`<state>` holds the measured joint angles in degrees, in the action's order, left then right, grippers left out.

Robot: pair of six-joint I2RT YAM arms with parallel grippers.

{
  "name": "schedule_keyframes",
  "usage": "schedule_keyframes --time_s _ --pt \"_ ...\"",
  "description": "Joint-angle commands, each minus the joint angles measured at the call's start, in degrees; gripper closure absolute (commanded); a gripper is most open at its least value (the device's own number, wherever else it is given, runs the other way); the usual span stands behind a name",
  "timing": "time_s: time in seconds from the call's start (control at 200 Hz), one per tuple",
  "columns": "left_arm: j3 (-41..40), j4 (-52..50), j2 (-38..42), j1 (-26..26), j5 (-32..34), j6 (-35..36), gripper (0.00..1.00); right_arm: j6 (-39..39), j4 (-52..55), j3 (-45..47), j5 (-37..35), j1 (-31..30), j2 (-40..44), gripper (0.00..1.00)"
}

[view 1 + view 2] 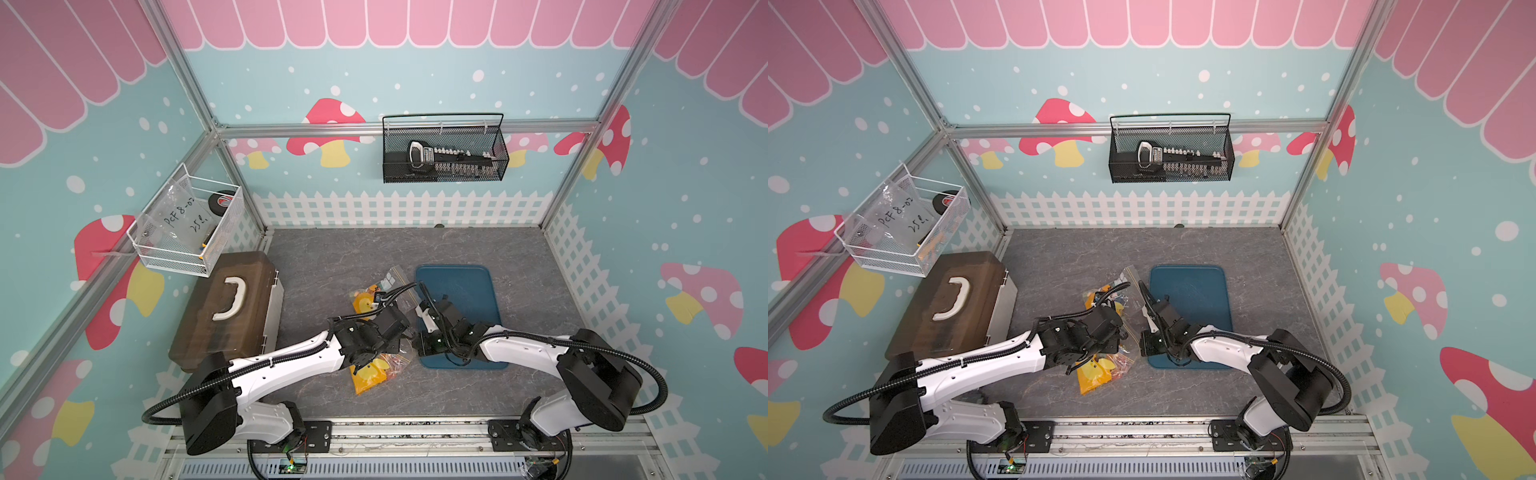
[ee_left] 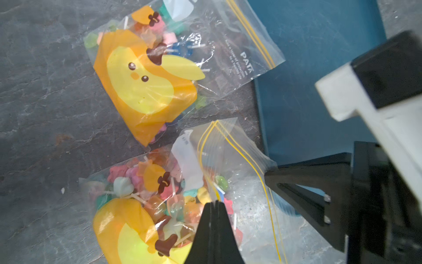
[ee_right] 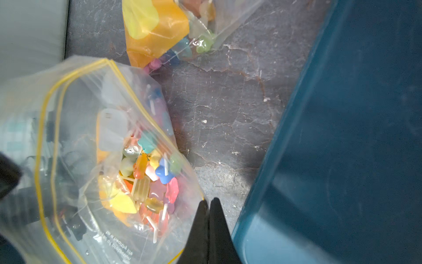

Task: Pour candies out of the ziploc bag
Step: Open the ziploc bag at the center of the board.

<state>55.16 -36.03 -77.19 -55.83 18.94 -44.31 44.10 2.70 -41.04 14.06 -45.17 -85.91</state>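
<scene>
left gripper jaws pressed together, pinching one lip of the bag at the yellow zip line. the mouth is pulled apart, with the candies piled low in the bag's belly and none out yet. right gripper also pressed together, pinching the opposite lip on the side nearest the tray. step in hand looks like spreading the mouth before the tip. to do it well: hold both pinches firm, raise the bag off the table, bring the mouth over the tray, tilt slow so sticks don't snag on the zip. candies sit below and between both grippers, beside the tray, not over it. second bag lies apart, looks zipped.
</scene>
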Motion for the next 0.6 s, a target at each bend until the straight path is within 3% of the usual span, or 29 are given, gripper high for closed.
schedule_keyframes --time_s 0.0,0.395,0.595 --pt "3.4 -2.0 1.3 0.4 -0.3 2.0 1.0 -0.5 1.3 -1.1 -1.1 -0.4 0.8 1.0" --pt "5.5 -1.9 -0.3 0.4 -2.9 2.8 1.0 -0.7 0.7 -0.3 -1.2 -0.5 2.3 1.0" --pt "4.7 -1.7 0.1 0.4 -2.4 2.0 1.0 -3.9 0.8 1.3 -3.0 -0.5 8.4 0.87"
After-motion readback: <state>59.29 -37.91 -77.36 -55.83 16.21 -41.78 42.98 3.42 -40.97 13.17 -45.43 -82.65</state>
